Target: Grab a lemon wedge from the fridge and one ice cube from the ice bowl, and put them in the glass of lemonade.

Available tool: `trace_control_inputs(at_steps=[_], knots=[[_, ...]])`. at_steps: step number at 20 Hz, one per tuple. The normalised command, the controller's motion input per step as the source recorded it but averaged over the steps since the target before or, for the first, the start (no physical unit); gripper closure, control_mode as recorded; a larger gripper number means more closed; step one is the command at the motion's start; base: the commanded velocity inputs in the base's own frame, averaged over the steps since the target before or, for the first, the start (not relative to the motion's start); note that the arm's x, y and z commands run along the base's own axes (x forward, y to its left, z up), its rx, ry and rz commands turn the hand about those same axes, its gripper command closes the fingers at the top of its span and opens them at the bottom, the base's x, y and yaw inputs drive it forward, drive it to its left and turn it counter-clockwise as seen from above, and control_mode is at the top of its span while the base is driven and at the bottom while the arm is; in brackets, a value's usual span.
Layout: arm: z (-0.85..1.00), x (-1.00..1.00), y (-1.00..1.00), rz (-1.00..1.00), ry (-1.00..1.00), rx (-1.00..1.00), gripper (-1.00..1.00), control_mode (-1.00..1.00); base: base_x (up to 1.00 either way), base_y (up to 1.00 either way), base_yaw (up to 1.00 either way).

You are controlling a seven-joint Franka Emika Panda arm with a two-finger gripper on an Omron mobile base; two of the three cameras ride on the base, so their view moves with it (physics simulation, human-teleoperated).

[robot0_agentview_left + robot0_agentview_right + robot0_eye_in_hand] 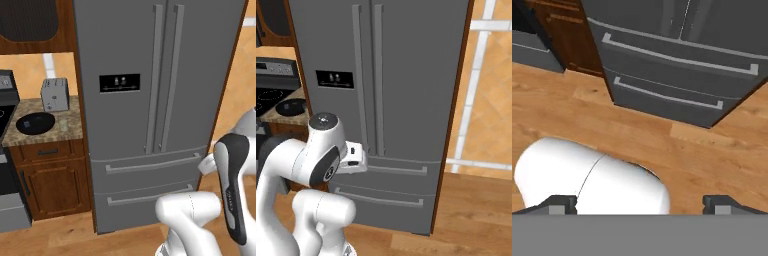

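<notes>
From behind the arm on its left, we look forward and slightly down at the fridge [155, 100], which stands close and fills most of the picture; the counter [45, 125] with the toaster [54, 94] and ice bowl [35, 123] lies at the left edge. From behind on the right, we face the same fridge [381, 100] at similar closeness, with the tiled wall [488, 85] to its right and the stovetop [273, 100] at the left. Both share the fridge doors, dispenser panel and two drawers. From the hand, we look down at the wooden floor [702, 150] and the fridge's lower drawers [672, 75], seen near.
</notes>
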Motion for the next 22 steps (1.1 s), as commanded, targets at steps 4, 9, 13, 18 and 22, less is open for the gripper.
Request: trace_control_inputs(at_steps=[4,9,13,18,22], knots=[[1.0,0.0,0.2,-0.03,-0.06,0.03,-1.0,-1.0,0.0,0.0,0.0],[1.0,0.0,0.22,-0.11,-0.15,0.0,-1.0,-1.0,0.0,0.0,0.0],[1.0,0.01,0.16,-0.17,-0.26,0.0,-1.0,-1.0,0.0,0.0,0.0],[0.8,-0.01,0.05,-0.19,-0.22,0.0,-1.0,-1.0,0.0,0.0,0.0],[0.21,0.73,0.43,-0.33,-0.25,0.0,-1.0,-1.0,0.0,0.0,0.0]])
